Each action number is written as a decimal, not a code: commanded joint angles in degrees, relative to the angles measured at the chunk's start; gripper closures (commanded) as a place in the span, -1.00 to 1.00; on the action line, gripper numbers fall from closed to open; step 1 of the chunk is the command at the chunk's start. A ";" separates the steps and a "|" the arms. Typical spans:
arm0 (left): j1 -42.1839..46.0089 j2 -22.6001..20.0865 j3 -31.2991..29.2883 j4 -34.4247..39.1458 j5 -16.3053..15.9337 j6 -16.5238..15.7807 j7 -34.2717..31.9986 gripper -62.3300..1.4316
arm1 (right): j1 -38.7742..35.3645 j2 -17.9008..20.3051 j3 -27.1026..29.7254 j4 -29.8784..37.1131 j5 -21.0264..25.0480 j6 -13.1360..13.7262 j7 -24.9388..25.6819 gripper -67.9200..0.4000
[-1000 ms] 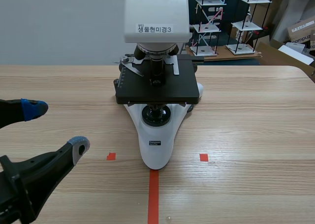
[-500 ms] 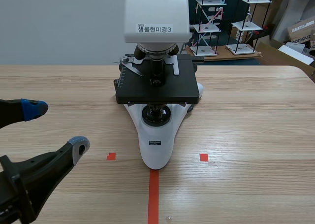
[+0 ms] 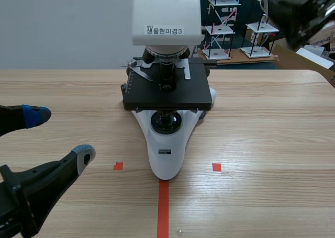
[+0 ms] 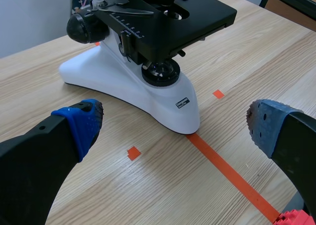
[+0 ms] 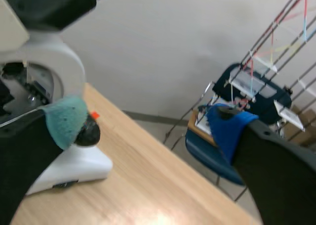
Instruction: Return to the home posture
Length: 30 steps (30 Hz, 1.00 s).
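Down at the near left, the left gripper (image 3: 58, 136) hangs low over the wooden table (image 3: 272, 144), its two thick fingers spread wide with nothing between them; one tip carries a blue pad (image 3: 35, 115), and the nearer tip carries a grey one (image 3: 84, 155). Its wrist view shows the same wide gap, with the microscope's white base (image 4: 148, 99) lying ahead of the fingers and apart from both. The microscope (image 3: 166, 91) stands in the middle of the table. Its black stage (image 3: 167, 94) is above the base, and a white head at the top bears a printed label (image 3: 164, 31). An orange-red tape line (image 3: 163, 206) runs from the near tip of the base toward the near edge, with small tape squares on its left (image 3: 118, 166) and right (image 3: 216, 167). The right gripper (image 3: 298, 10) is raised high at the far right, well apart from the table and blurred in the scene view. Its own wrist view shows its fingers apart and holding nothing, a grey-green pad (image 5: 64, 120) on one and a blue pad (image 5: 228, 128) on the other. Off to one side of that grey-green pad is the microscope. Behind the table at the far right stand wire racks (image 3: 230, 23) with small white shelves.
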 commanded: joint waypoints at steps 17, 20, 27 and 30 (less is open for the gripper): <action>-0.17 0.15 -0.15 0.26 -0.37 0.11 -0.74 -0.98 | -37.55 -7.63 11.54 4.81 -0.76 -4.66 22.62 -1.00; -0.17 0.15 -0.15 0.26 -0.37 0.11 -0.76 -0.98 | -40.79 -9.22 11.54 4.96 -2.34 -3.78 23.89 -1.00; -0.17 0.15 -0.15 0.26 -0.37 0.11 -0.76 -0.98 | -47.25 -10.05 11.50 8.22 -3.48 -3.15 23.91 -1.00; -0.17 0.15 -0.15 0.26 -0.37 0.11 -0.74 -0.98 | -49.53 -10.05 11.50 10.32 -4.04 -3.17 23.89 -1.00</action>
